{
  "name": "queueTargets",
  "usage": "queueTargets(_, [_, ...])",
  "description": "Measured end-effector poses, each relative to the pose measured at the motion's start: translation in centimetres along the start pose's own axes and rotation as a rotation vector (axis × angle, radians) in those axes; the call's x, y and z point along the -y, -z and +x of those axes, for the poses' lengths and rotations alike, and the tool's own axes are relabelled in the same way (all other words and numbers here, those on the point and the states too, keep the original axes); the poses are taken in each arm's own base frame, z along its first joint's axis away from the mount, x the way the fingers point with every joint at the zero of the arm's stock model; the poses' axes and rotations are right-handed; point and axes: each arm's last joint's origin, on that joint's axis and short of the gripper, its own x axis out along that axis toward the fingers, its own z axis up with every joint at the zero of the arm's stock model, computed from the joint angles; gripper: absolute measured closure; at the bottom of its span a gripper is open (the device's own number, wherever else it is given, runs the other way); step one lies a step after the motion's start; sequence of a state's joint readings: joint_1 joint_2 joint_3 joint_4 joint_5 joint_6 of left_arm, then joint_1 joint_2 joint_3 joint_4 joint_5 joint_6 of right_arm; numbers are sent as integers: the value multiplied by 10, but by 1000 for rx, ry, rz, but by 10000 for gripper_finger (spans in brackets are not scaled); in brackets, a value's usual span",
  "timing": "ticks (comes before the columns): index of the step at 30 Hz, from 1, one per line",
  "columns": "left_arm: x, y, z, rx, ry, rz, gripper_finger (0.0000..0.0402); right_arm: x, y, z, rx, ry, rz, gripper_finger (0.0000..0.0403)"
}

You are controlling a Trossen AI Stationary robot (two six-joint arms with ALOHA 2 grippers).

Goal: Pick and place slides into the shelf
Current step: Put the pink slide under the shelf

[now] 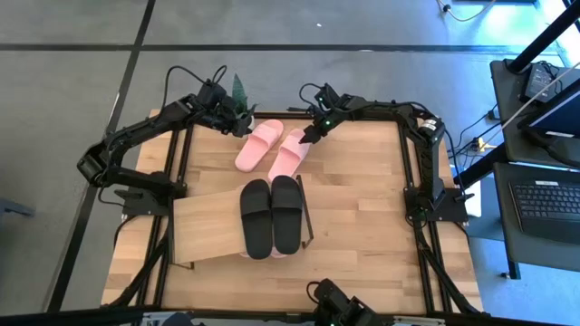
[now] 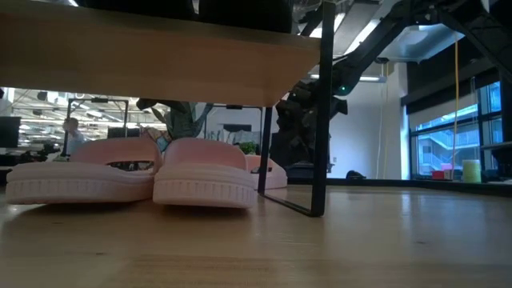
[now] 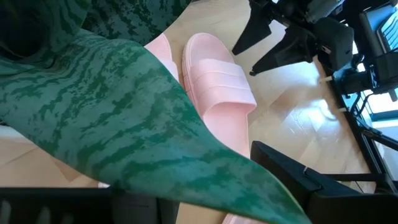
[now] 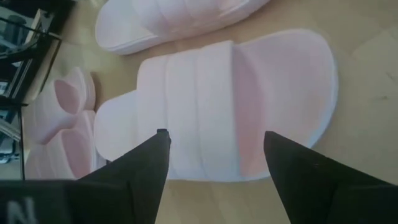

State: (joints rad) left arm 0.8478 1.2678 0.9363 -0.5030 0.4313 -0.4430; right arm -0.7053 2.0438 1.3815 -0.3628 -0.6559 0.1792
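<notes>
A: Quick pass. Where are the slides?

B: Black pair [image 1: 271, 215] sits on top of the shelf [image 1: 204, 228], side by side near its right end. One pink pair [image 2: 128, 172] is under the shelf board on the counter [image 1: 362, 195], toes poking out at the front edge. Last pink pair [image 1: 272, 149] lies loose on the counter at the far side, behind the shelf, angled.

A: So two pairs stowed, one left?

B: Looks that way. The loose pair is what both arms lean toward.

A: Right gripper?

B: Right gripper [image 4: 214, 146] hangs right over the right-hand slide of the loose pair [image 4: 217, 106], jaws spread wide, straddling the strap. Wrist view shows both fingers either side of it, nothing between them yet. Not holding, and contact I can't confirm. Wide spread makes sense: the strap is broad, needs clearance before closing.

A: Left gripper?

B: Left gripper [image 1: 237, 119] is at the far edge by the left-hand slide, next to a green plant leaf [image 3: 118, 112] that blocks most of its wrist view. Jaws look partly open, holding nothing that I can see. The other pink slide [image 3: 221, 84] shows just past the leaf.

A: Step?

B: Pre-grasp on the right-hand slide, I'd say. Risk: the neighbour slide lies almost touching, so a finger may nudge it.
</notes>
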Motion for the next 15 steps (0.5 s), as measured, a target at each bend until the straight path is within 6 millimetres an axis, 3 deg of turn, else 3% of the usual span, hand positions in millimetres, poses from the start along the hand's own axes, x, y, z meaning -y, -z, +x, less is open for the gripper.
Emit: queueTargets(15, [0,0,0,0,0,1,229,14,14,31,-106,-151,76,147])
